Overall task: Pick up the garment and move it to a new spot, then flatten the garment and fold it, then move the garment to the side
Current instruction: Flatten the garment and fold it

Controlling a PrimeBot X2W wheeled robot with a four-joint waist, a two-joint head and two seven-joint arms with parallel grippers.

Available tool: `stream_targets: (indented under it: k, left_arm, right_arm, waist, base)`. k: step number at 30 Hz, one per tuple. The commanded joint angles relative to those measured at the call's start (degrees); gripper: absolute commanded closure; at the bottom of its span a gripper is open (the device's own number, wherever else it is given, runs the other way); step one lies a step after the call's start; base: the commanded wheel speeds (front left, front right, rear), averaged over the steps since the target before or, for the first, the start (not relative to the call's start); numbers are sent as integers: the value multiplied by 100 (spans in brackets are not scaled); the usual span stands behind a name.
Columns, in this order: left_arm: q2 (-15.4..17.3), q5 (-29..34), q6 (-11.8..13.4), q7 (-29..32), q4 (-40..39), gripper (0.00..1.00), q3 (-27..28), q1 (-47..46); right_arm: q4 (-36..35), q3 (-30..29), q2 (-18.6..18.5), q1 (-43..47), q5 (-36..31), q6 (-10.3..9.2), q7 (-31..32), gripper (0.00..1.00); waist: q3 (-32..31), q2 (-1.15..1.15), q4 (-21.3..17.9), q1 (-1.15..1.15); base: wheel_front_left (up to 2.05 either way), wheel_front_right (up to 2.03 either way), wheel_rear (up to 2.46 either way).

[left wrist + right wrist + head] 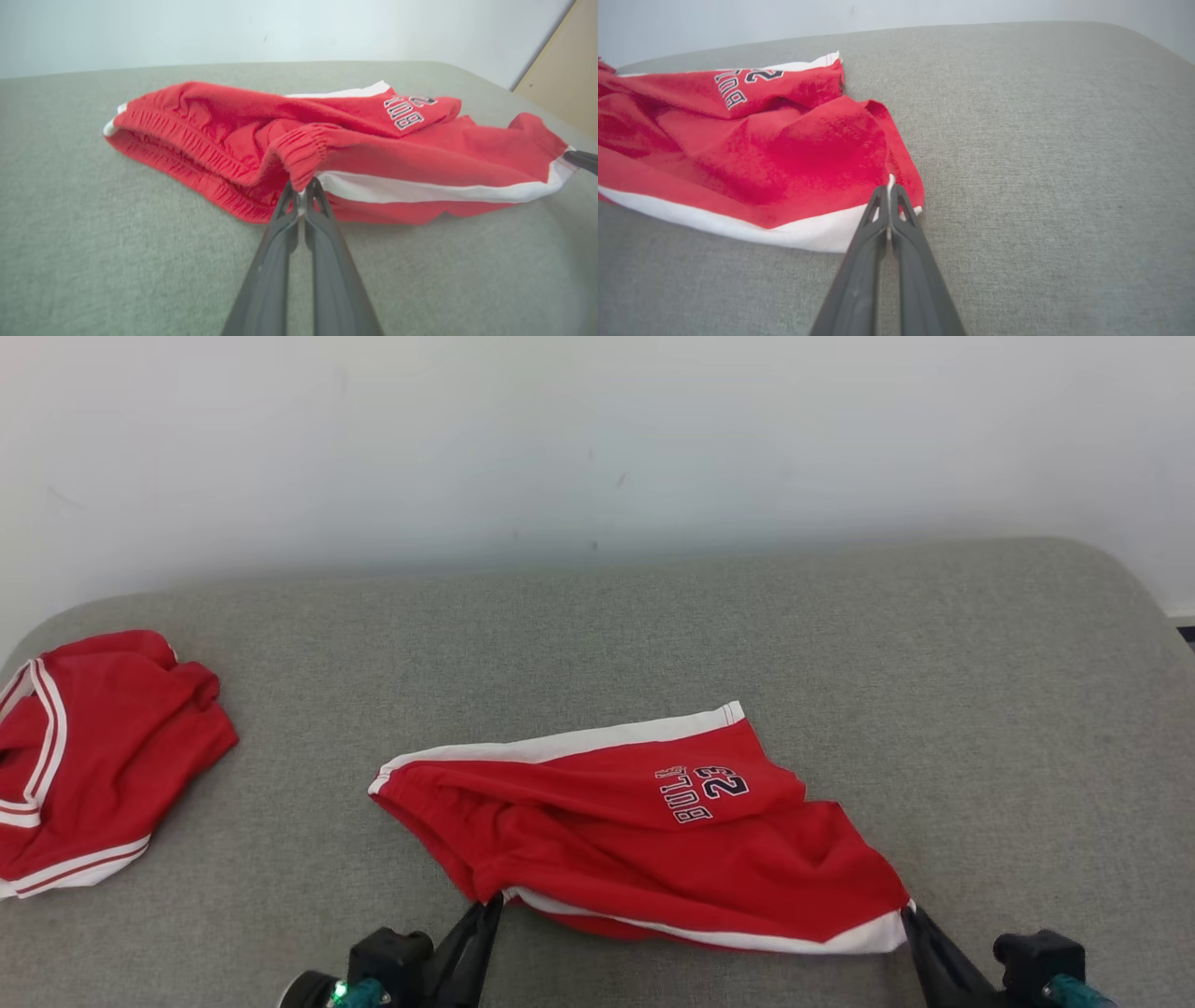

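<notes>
While the red white-trimmed shorts [653,849] lie rumpled on the grey fabric surface [887,663], left gripper [302,189] is clamped on the waistband, right gripper [888,193] nips what looks like a hem corner

wall: [597,429] plain white, runs across the far side, a few faint dark scuffs [620,480]
worktop: [980,709] padded, grey woven fabric cover, rounded far corners, far edge meets the wall
panel: [560,79] beige, flat, far right beside the wall
light: soft, even, no hard shadows
</notes>
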Motion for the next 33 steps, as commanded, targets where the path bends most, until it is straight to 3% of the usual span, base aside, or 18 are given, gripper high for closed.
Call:
stream_targets:
  k: [1,9,14,18,22,28,33]
  left_arm:
    - [-26,-67,9,-19,-119,100,71,57]
    - [143,-1067,9,-19,-1384,100,460,-191]
    - [650,-2158,9,404,-1930,100,109,-736]
    - [1047,-2957,9,922,-2365,100,-72,-1292]
    - [1240,-3527,9,1331,-2650,100,-148,-1849]
    - [1221,-4009,25,1649,-2757,100,88,-2637]
    - [1139,-3995,105,2052,-2587,100,-47,-3220]
  right_arm:
    - [-135,-44,31,42,178,-13,-44,100]
    - [-2029,-547,121,-25,2011,-13,45,100]
    - [-3038,-817,-19,-314,2705,-13,376,100]
    - [-3574,-957,-156,-764,2865,-13,643,100]
    - [-3912,-978,-270,-1345,2777,-13,928,100]
    - [-4145,-1106,-398,-2384,2658,-13,1114,100]
    - [-3821,-947,-561,-3126,2642,-13,1498,100]
  waist:
    - [-46,0,-10,1]
    - [-181,0,-77,1]
    - [-205,0,-119,1]
    - [-174,0,-169,1]
    - [-115,0,-235,1]
    - [92,0,-347,1]
    - [468,0,-423,1]
  base:
    - [0,0,0]
    - [0,0,0]
    - [0,0,0]
    - [0,0,0]
    - [0,0,0]
    - [0,0,0]
    - [0,0,0]
